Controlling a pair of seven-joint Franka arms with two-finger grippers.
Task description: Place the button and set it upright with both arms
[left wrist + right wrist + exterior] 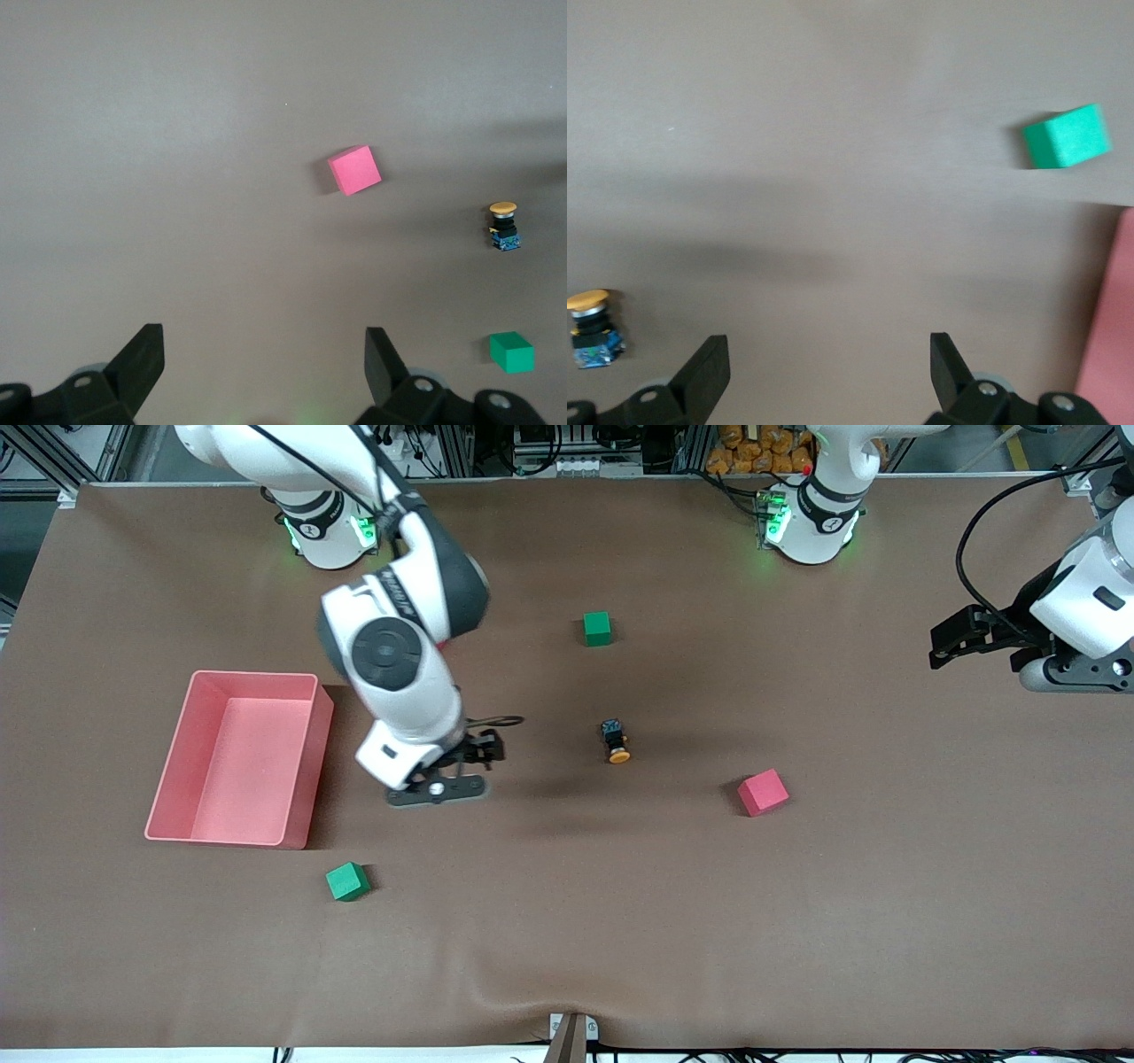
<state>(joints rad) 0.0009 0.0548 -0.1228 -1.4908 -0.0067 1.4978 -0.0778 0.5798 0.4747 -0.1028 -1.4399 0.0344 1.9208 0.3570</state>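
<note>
— Where's the button?

— The button (616, 742) lies on its side mid-table, orange cap toward the front camera, between the green cube (597, 628) and the red cube (762, 792).

— And your grippers?

— My right gripper (483, 751) hangs spread and empty between the pink bin (310, 762) and the button. My left gripper (952, 642) waits, fingers apart, at its end of the table.
</note>
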